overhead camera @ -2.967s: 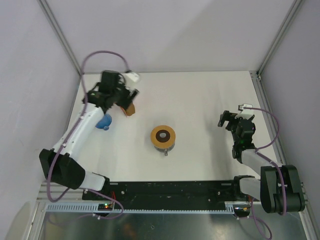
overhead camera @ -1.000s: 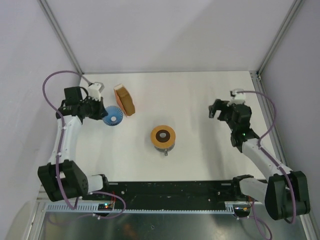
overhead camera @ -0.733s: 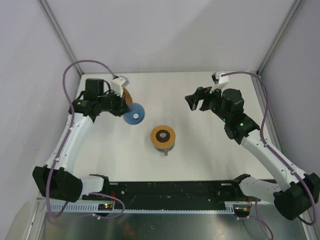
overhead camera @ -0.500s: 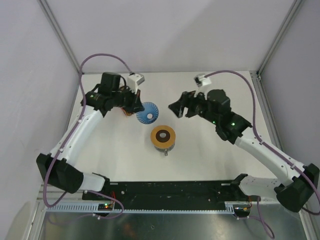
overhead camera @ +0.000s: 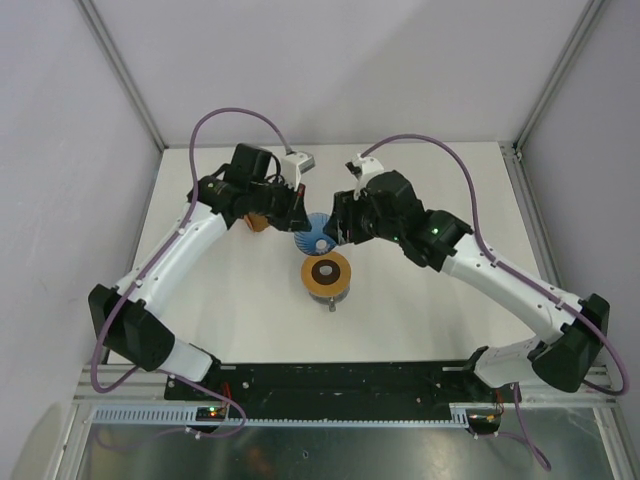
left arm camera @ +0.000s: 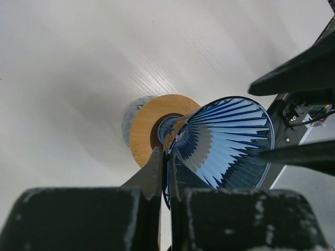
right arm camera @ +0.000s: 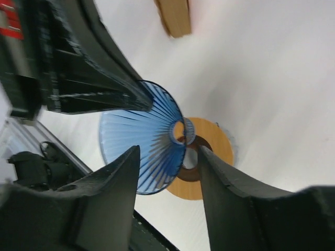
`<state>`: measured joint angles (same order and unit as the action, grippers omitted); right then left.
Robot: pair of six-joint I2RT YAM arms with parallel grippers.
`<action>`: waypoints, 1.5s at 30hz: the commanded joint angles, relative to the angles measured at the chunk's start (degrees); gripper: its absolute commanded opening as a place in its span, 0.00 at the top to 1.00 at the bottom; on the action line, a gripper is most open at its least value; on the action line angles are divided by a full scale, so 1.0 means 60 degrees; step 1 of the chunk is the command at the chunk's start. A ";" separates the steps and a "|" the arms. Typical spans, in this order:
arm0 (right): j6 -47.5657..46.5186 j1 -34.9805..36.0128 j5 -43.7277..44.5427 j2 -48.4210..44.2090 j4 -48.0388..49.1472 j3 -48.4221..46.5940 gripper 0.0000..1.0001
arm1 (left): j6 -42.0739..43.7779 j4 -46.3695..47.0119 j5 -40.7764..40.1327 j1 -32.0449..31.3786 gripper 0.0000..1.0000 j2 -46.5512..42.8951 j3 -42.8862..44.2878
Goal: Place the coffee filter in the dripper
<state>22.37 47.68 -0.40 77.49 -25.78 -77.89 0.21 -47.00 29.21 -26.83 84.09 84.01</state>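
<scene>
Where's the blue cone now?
In the top view the blue cone is mid-table, tipped sideways at the far edge of the orange ring, rim pinched by the left gripper, open right gripper just right of it.

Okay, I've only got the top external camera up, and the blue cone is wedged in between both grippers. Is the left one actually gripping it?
Observer: Yes. The left wrist view shows the left gripper pinched shut on the rim of the blue cone.
Operator: And the right one?
Observer: The right wrist view shows the right gripper open, its fingers spread either side of the cone's wide rim.
Operator: Is the cone seated in the orange ring?
Observer: It doesn't look so. Both wrist views show it tilted on its side, narrow end toward the orange ring.
</scene>
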 commanded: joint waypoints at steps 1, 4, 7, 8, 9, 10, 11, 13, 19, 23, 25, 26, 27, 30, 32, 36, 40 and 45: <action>-0.0039 0.0061 0.0516 0.0276 -0.0945 -0.0434 0.50 | -0.0529 0.0064 0.0523 -0.0108 1.00 -0.0136 0.0393; -0.0015 0.0060 0.0532 0.0476 -0.1066 -0.0457 0.57 | -0.0615 0.0058 0.0672 -0.0129 1.00 -0.0159 0.0251; 0.0063 0.0071 0.0298 0.0657 -0.1023 -0.0465 0.67 | -0.0717 0.0072 0.0761 -0.0187 1.00 -0.0153 0.0091; 0.0086 0.0076 0.0234 0.0719 -0.1022 -0.0465 0.71 | -0.0771 0.0071 0.0773 -0.0216 1.00 -0.0178 0.0039; 0.0120 0.0071 0.0202 0.0786 -0.1094 -0.0495 0.78 | -0.0820 0.0093 0.0787 -0.0267 1.00 -0.0219 -0.0038; 0.0159 0.0076 0.0186 0.0842 -0.1175 -0.0532 0.82 | -0.0874 0.0103 0.0786 -0.0308 1.00 -0.0269 -0.0098; 0.0215 0.0078 0.0178 0.0885 -0.1310 -0.0587 0.89 | -0.0916 0.0131 0.0786 -0.0379 1.00 -0.0338 -0.0158; 0.0319 0.0073 0.0176 0.0957 -0.1500 -0.0668 0.97 | -0.0995 0.0177 0.0811 -0.0476 1.00 -0.0427 -0.0268; 0.0777 0.0033 -0.0795 0.1286 -0.1889 -0.0841 1.00 | -0.1139 0.0226 0.0903 -0.0537 1.00 -0.0425 -0.0686; 0.0859 -0.0054 -0.1014 0.1421 -0.2090 -0.0871 1.00 | -0.1150 0.0231 0.0977 -0.0538 1.00 -0.0362 -0.0789; 0.0875 -0.0136 -0.1111 0.1340 -0.2094 -0.0875 1.00 | -0.1178 0.0235 0.1083 -0.0538 1.00 -0.0264 -0.0712; 0.0888 -0.0196 -0.1188 0.1295 -0.2085 -0.0876 1.00 | -0.1185 0.0233 0.1139 -0.0538 1.00 -0.0233 -0.0684; 0.0909 -0.0234 -0.1337 0.1257 -0.2087 -0.0876 1.00 | -0.1203 0.0240 0.1182 -0.0538 1.00 -0.0203 -0.0685; 0.0960 -0.0422 -0.1778 0.1247 -0.2271 -0.0869 1.00 | -0.1255 0.0254 0.1348 -0.0538 1.00 -0.0186 -0.0838; 0.0937 -0.0470 -0.1767 0.1293 -0.2425 -0.0874 1.00 | -0.1263 0.0266 0.1391 -0.0549 1.00 -0.0158 -0.0892; 0.0910 -0.0502 -0.1931 0.1475 -0.2369 -0.0876 1.00 | -0.1276 0.0300 0.1491 -0.0553 1.00 0.0006 -0.0944; 0.0842 -0.0505 -0.1879 0.1604 -0.2367 -0.0876 1.00 | -0.1247 0.0343 0.1475 -0.0553 1.00 0.0149 -0.1042; 0.0727 -0.0572 -0.1850 0.1770 -0.2426 -0.0876 1.00 | -0.1232 0.0395 0.1483 -0.0549 1.00 0.0353 -0.1117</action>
<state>28.95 44.42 -7.64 87.48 -41.25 -80.93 -8.08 -47.29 31.53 -29.12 86.06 77.54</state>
